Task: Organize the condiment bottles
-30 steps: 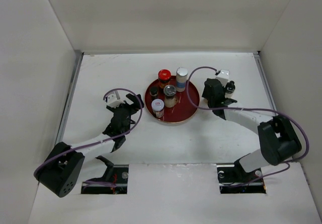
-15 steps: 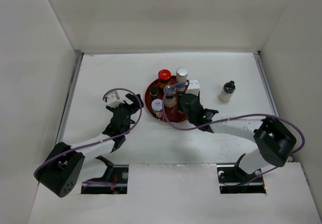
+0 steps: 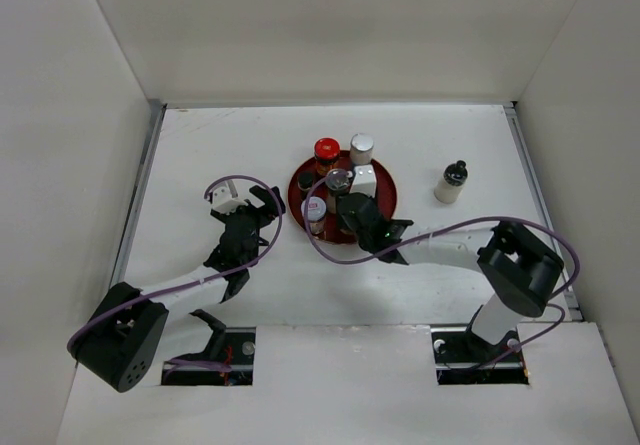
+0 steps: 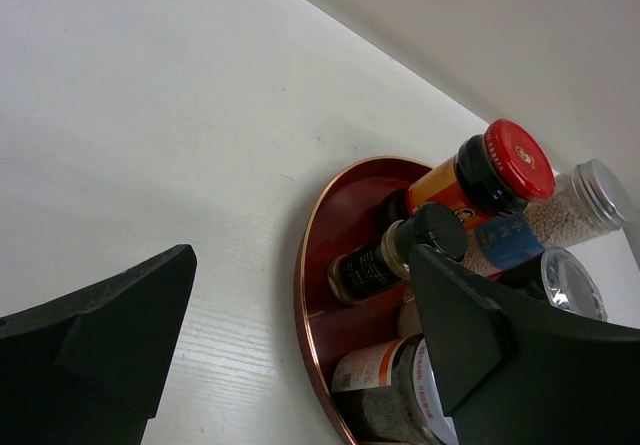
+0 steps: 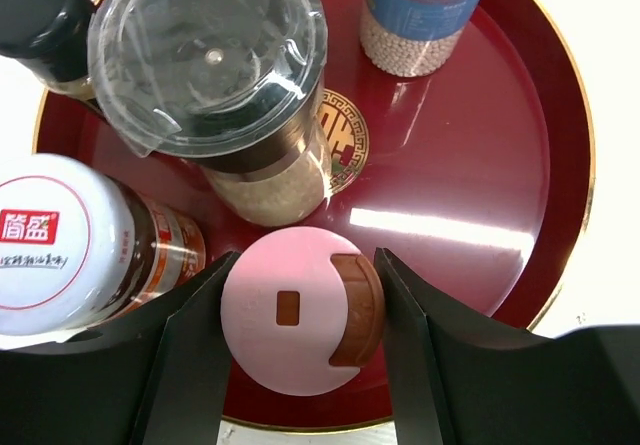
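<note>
Right hand point(image 5: 305, 295) swung over onto red tray point(image 5: 470, 195), pinching pink-cap shaker point(image 5: 290, 325); prob placing, next lower & release; left hand point(image 4: 300, 265) spread

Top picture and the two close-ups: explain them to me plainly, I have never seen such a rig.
The top picture looks down on two robot arms bolted at a white table. The other two come from cameras on their wrists. The left hand is open and empty, beside a round dark-red tray holding small condiment jars. One black-capped bottle stands apart on the table. The right hand straddles a pink-capped jar on the tray; whether it grips yet is unclear.
</note>
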{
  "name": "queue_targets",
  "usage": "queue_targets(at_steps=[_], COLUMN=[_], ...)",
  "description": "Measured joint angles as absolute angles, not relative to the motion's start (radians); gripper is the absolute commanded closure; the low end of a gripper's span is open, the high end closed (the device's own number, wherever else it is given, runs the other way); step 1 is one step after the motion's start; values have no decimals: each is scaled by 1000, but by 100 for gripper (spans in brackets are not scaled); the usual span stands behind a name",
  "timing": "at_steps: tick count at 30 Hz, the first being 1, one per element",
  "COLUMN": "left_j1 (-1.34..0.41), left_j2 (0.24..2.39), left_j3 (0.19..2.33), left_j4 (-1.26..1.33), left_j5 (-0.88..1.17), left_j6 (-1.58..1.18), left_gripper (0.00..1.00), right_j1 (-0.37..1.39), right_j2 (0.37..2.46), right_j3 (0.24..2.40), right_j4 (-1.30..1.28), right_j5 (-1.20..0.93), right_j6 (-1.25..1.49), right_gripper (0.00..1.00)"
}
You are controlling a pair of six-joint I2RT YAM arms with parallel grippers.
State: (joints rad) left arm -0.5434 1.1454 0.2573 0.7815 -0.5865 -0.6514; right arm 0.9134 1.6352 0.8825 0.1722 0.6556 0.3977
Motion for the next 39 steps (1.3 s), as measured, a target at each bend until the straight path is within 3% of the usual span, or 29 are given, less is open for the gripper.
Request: queue_targets(at_steps=[5, 9, 16, 22, 29, 39], left_j1=[-543, -543, -543, -544, -544, -544], left_j2=[1145, 1145, 1145, 1145, 1136, 1135], left_j3=[257, 257, 257, 257, 257, 257], left_j4=[781, 781, 782, 782, 782, 782], left_j5=[-587, -587, -587, -587, -587, -587], left_j6=[-651, -651, -651, -651, -651, -652], left_gripper=[12, 12, 12, 12, 12, 12], right_j1=[896, 889, 858, 680, 418, 286], right_j2=[1635, 1631, 1448, 1298, 1339, 1556], right_j3=[883, 882, 844, 836, 822, 843], right_j4=[172, 168, 132, 138, 110, 114], right_j5=[656, 658, 655, 696, 833, 803], right_j6=[405, 406, 404, 398, 392, 392], right_gripper=[20, 9, 2, 0, 0, 0])
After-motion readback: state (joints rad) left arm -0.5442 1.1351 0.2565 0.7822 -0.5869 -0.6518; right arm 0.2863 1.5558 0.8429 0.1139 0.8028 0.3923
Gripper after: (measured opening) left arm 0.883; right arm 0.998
